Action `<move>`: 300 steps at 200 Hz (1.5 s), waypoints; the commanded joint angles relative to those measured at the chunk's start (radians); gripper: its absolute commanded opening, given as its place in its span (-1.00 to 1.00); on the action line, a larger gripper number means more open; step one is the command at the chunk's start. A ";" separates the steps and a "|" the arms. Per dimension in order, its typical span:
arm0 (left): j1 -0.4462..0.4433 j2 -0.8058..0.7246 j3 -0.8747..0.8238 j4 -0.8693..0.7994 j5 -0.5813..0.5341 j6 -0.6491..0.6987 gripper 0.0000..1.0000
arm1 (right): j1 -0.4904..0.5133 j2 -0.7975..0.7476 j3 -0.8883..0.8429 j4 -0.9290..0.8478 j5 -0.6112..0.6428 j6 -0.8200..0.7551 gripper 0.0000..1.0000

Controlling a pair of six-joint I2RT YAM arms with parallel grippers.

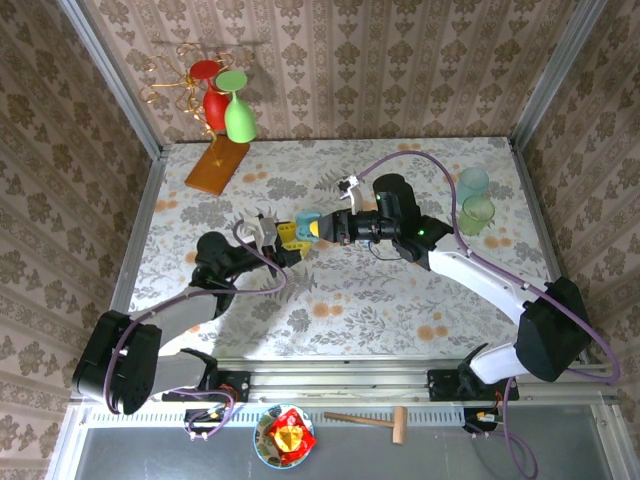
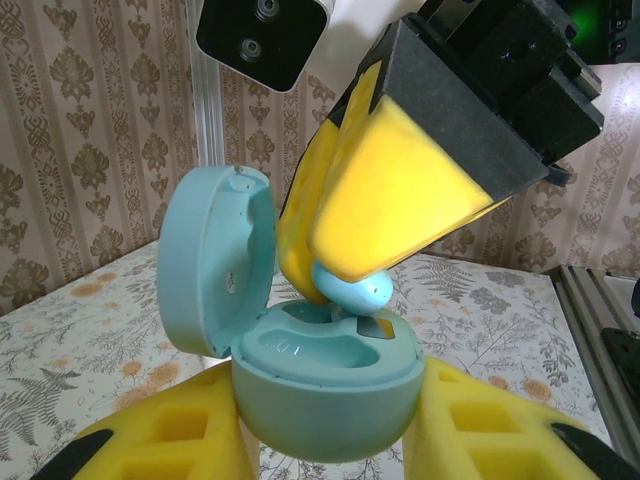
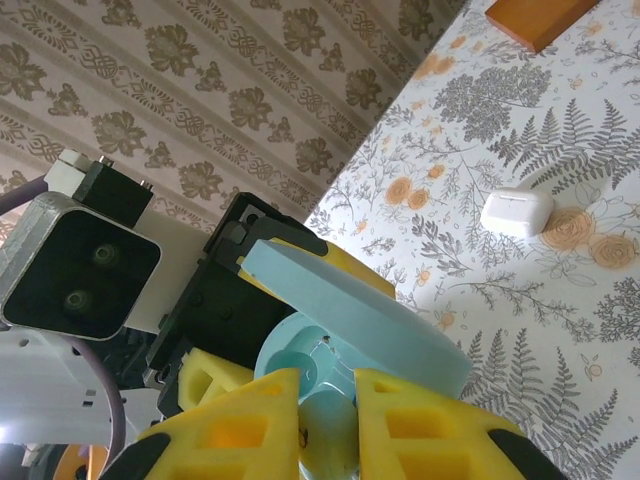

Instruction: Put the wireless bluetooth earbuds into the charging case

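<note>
The insertion step is under way. The left gripper (image 1: 290, 236) has its jaws clamped on the lower half of the case (image 2: 325, 400), holding it up off the table (image 3: 520, 330) with the lid (image 2: 215, 262) swung open to one side. The right gripper (image 3: 330, 420) comes in from above, jaws closed on a pale blue earbud (image 2: 352, 290) pinched at the fingertips. The earbud hangs just over the far well of the case, touching its rim or nearly so, and is not yet seated. The next move probably calls for a short, straight push down with the bud lined up to its well, then a gentle parting of the jaws so the bud does not lift out again; the left grip has to hold steady meanwhile. The near well looks empty; whether the far one already holds anything I cannot tell, since the fingers hide it. Two green cups (image 1: 476, 200) stand close together on the right, their contents unclear. A small white box (image 3: 517, 212) lies closed on the table. A bowl (image 1: 258, 440) at the near edge holds something red and yellow.
</note>
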 commanded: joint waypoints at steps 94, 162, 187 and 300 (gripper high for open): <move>-0.009 -0.011 0.017 0.080 0.023 -0.021 -0.32 | 0.007 -0.064 0.039 -0.123 0.138 -0.068 -0.24; -0.003 -0.007 0.006 0.084 0.012 -0.013 -0.33 | 0.005 -0.157 -0.015 -0.114 0.162 -0.131 0.18; 0.012 -0.017 -0.006 0.094 0.009 -0.018 -0.32 | -0.023 -0.271 -0.142 -0.018 0.273 -0.107 0.26; 0.014 -0.047 -0.011 0.069 0.009 -0.009 -0.32 | -0.166 0.140 -0.010 -0.353 0.629 -0.043 0.12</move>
